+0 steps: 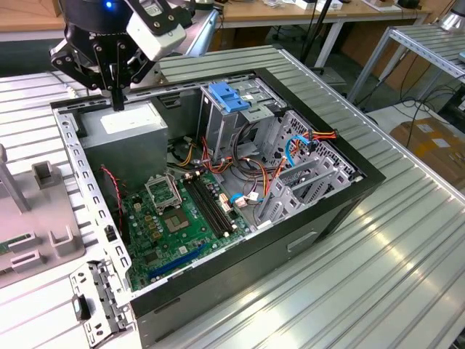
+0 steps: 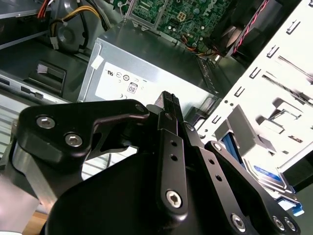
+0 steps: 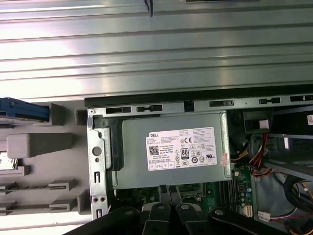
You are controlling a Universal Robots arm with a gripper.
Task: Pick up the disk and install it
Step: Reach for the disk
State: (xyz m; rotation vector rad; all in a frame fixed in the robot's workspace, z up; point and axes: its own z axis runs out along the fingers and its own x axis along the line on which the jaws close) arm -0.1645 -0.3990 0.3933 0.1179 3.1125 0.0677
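The gripper (image 1: 116, 98) is held above the power-supply box (image 1: 125, 125) in the open computer case (image 1: 320, 218); its fingers (image 2: 168, 105) are seen pressed together, empty. The disk (image 3: 24, 108) is seen on a grey holder (image 3: 39, 144) just outside the case wall, its blue rail (image 2: 288, 203) visible.

Your exterior view looks down at an angle from a moderate distance onto the open computer case (image 1: 218, 182) on the bench (image 1: 378, 276). Your first wrist view faces straight down, fairly high. Your second wrist view peers closely past the hand's linkage. All three share the power supply (image 1: 123, 134) (image 2: 142, 73) (image 3: 171, 149).
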